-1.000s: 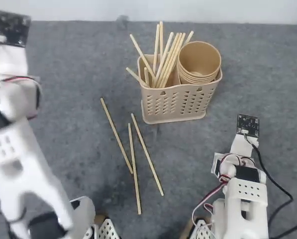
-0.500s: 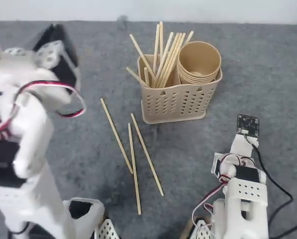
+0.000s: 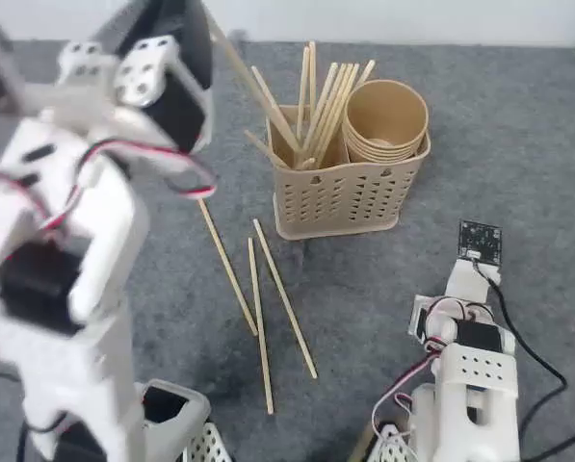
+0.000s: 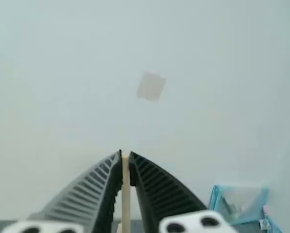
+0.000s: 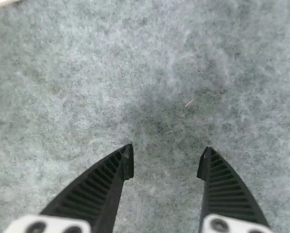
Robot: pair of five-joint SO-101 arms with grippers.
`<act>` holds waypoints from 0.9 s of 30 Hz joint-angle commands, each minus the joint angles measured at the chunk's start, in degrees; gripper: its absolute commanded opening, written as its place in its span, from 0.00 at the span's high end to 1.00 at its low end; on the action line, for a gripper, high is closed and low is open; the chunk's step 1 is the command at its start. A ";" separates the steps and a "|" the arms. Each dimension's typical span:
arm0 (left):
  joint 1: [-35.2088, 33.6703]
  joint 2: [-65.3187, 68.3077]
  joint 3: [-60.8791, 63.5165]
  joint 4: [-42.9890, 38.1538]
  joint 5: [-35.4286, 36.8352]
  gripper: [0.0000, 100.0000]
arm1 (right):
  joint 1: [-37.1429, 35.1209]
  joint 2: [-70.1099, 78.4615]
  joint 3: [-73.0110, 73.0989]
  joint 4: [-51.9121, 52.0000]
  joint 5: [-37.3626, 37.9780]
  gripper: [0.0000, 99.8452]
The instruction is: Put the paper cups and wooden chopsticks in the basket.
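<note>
The left gripper point(image 4: 125, 156) is pinched tight on one chopstick point(image 4: 125, 194), which pokes out between its fingers. The view from above shows that stick slanting down to the basket point(image 3: 340, 197), with its low end among the sticks standing beside the cups point(image 3: 388, 120). Three more chopsticks point(image 3: 259, 327) lie on the carpet point(image 3: 518, 144) just beside the basket. The right gripper point(image 5: 166, 160) is open over bare carpet.

Your left hand point(image 4: 125, 155) pinches wooden chopstick point(image 4: 125, 194) between fingertips; pale wall point(image 4: 149, 58) behind; blue box point(image 4: 239, 206) beyond hand.
</note>
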 commanded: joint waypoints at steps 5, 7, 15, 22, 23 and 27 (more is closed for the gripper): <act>0.44 3.87 8.66 -11.43 -1.05 0.99 | -0.22 -1.10 -0.53 -0.57 0.79 0.77; 0.44 4.48 10.07 -12.04 -3.08 0.99 | -0.22 -1.10 -0.53 -0.57 0.79 0.77; 4.75 4.48 11.12 0.97 -16.44 0.99 | -0.22 -1.10 -0.53 -0.92 0.79 0.77; 7.03 4.31 9.80 8.79 -16.00 0.87 | -0.22 -1.10 -0.44 -0.92 0.79 0.77; 6.77 3.87 9.19 8.79 -14.95 0.86 | -0.22 -1.10 -0.44 -0.92 0.79 0.77; 3.87 -0.79 7.69 8.70 -12.84 0.85 | -0.22 -1.10 -0.44 -0.92 0.79 0.77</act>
